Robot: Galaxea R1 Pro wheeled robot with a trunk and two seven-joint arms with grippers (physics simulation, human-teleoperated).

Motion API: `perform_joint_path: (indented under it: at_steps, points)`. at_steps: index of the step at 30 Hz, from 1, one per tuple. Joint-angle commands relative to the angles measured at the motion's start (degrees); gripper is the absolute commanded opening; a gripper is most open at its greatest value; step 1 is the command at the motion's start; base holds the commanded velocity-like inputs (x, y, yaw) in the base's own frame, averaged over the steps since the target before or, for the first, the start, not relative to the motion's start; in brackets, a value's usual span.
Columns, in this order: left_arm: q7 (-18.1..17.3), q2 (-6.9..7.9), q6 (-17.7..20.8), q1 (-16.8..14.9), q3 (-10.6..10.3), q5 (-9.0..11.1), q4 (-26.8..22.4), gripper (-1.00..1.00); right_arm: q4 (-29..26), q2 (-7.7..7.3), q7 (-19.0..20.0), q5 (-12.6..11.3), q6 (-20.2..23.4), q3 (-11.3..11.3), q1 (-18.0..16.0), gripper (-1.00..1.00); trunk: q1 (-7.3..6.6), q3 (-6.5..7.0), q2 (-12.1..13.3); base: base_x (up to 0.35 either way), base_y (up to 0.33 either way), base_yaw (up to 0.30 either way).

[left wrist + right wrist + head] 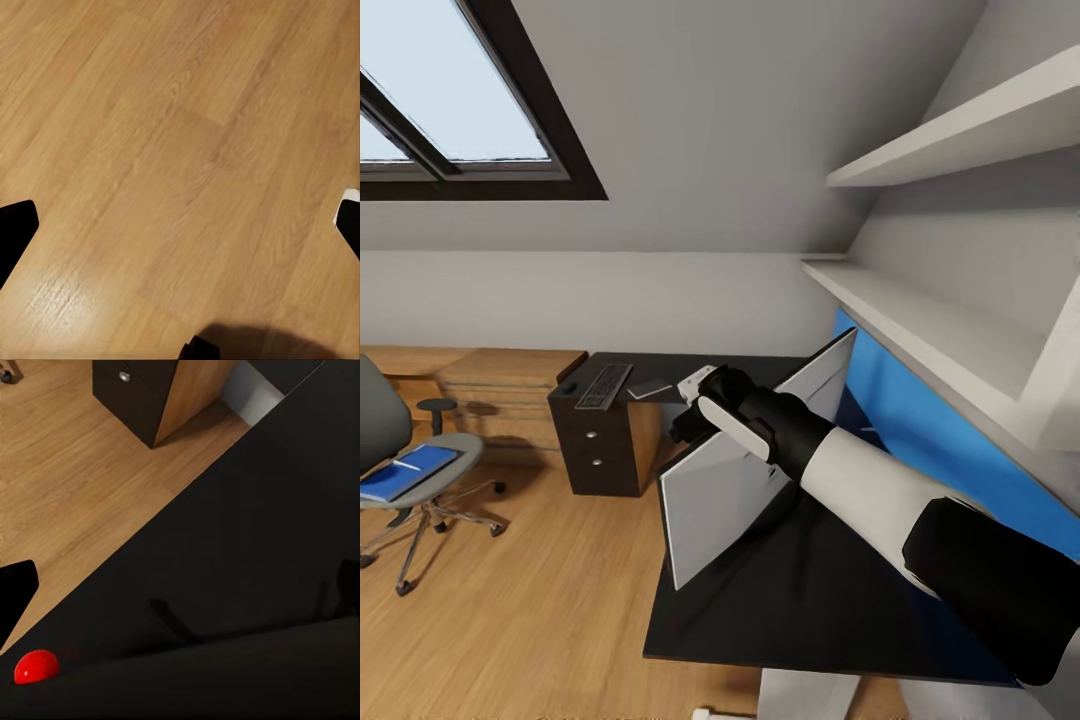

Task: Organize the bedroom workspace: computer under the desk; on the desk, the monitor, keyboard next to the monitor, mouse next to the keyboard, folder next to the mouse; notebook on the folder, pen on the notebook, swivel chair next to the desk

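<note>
Bedroom, sloped ceiling, wood floor (540, 600). One black desk (780, 600) nearest the camera, running along a blue wall panel (920, 420).

One monitor (730, 490) stands on the desk, back side toward the camera, screen not visible. Right arm (860, 480) reaches over the desk to the monitor's top edge; right gripper (695, 400) sits at that edge, but whether its fingers are closed on the panel cannot be told from the head view. Right wrist view: dark fingertips (15, 592) at both frame edges, set wide apart, nothing visible between them; black desk surface below, one small red dome (36, 666) near the desk's edge, identity unclear.

Left wrist view: bare floor (165, 165), dark fingertips (15, 229) at both frame edges, wide apart, nothing held.

Farther left on the floor: one grey swivel chair (400, 470). On its seat, one blue folder (405, 472) with a thin white item lying on it, too small to identify.

Beyond the monitor: one dark drawer unit (600, 440), two round knobs on its front. One keyboard (603, 385) lies on its top, one small dark object (569, 387) beside it, one flat grey item (650, 388) just right of the keyboard.

Left of the unit, one low wooden cabinet (500, 390) against the wall.

Right wall: two white shelves (960, 130). Upper left: one skylight (450, 100), dark frame.
</note>
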Motion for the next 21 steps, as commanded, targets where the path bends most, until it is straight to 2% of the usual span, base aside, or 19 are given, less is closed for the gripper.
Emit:
perform_joint_path:
  at_steps: [1,10,15,21]
  points:
    - [0.4,0.03,-0.2,0.0,-0.5,0.1,0.0,1.0,0.0,0.0,-0.5,-0.7,0.1,0.1,-0.1,1.0,0.01,-0.12,-0.1,-0.146,0.0,0.0]
    - [0.4,0.03,-0.2,0.0,-0.4,0.1,0.0,1.0,-0.1,0.0,-0.6,-0.7,0.1,0.0,-0.1,1.0,0.01,-0.12,-0.1,-0.085,-0.004,0.0]
    - [0.4,0.03,-0.2,0.0,-0.4,0.1,0.0,1.0,-0.1,0.0,-0.6,-0.7,0.1,0.0,-0.1,1.0,0.01,-0.12,-0.1,-0.151,-0.142,0.0]
    - [0.4,-0.01,-0.4,0.0,-0.4,0.1,0.0,1.0,-0.1,0.0,-0.6,-0.7,0.1,0.0,-0.1,1.0,0.01,-0.12,-0.1,-0.025,-0.06,0.0]
